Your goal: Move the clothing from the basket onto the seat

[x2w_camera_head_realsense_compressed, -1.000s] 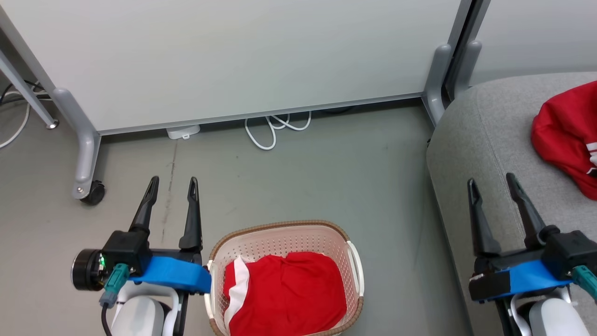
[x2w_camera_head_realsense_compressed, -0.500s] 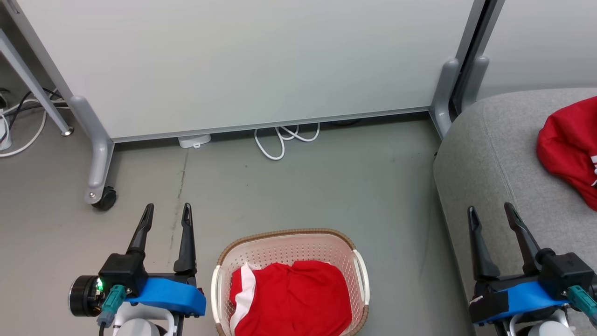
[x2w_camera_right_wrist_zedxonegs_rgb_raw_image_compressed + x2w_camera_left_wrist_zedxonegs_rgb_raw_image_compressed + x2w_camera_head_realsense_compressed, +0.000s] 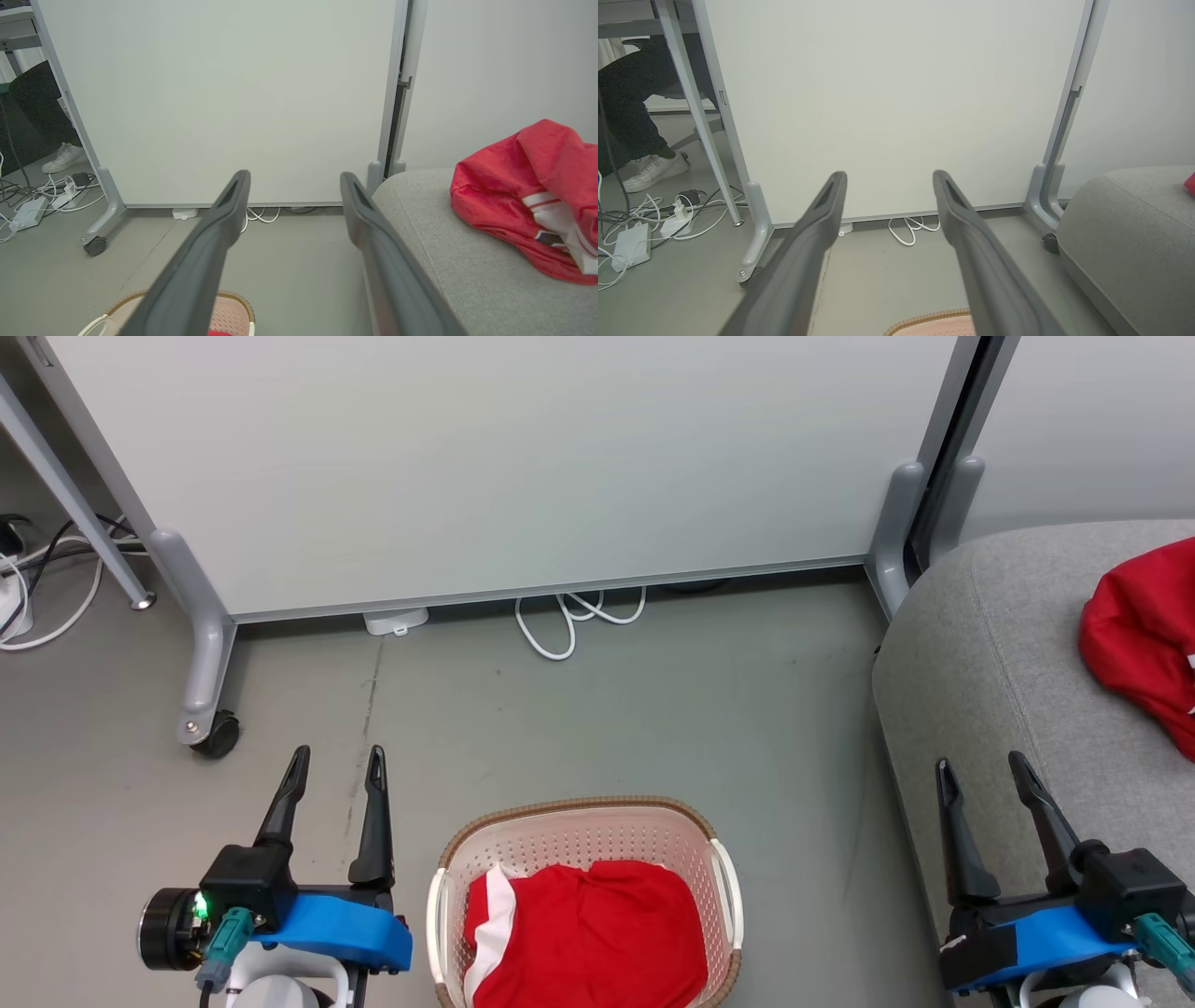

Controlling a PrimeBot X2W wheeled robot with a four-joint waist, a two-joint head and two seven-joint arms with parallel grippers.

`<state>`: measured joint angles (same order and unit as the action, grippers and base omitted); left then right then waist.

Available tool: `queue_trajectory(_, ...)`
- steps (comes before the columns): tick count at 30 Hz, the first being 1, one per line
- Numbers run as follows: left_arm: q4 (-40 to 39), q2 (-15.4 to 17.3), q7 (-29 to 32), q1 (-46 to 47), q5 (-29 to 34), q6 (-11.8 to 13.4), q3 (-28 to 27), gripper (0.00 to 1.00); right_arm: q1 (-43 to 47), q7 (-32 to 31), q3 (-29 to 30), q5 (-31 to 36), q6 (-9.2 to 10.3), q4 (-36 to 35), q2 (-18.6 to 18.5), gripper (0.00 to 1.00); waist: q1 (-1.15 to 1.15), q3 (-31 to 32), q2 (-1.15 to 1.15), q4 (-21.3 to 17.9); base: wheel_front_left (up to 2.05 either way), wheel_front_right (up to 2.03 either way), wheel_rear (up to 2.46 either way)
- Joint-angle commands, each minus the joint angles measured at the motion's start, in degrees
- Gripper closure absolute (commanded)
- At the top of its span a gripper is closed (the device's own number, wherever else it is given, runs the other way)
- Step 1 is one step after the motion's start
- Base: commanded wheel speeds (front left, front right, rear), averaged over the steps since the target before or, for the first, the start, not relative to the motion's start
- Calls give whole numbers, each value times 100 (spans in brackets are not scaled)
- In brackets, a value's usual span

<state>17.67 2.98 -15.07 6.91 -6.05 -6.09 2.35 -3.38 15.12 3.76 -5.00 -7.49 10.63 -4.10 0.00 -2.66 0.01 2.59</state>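
Beside basket (image 3: 569, 803), left end effector (image 3: 338, 754) spread, empty

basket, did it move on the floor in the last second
No. The basket keeps its spacing to the partition caster; everything in the head view shifted together, so the camera moved.

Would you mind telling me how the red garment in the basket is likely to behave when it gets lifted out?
The red garment lies rumpled and folded in the basket, so it will probably drape limply from one pinch point. It looks thin, so likely light; a trailing edge might snag the rim.
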Motion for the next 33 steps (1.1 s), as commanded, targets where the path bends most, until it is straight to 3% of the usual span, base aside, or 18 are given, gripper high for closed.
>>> queue_trajectory(1,10,-8,-15,3,1,-18,-41,0,53,6,-7,30,-1,13,-3,0,0,4,-1,2,0,0,0)
queue_trajectory(11,128,-6,-16,372,176,-100,199,0,-117,6,-78,53,-1,-14,-10,0,0,-123,-1,-60,0,0,0)
queue_trajectory(15,348,143,-16,785,246,-134,516,0,-259,6,-157,88,-1,-68,-11,0,0,-307,-1,-164,0,0,0)
queue_trajectory(33,2061,1039,-15,3020,-26,-138,3069,0,-1253,5,-312,81,-1,-482,49,0,0,-2125,-1,-985,0,0,0)
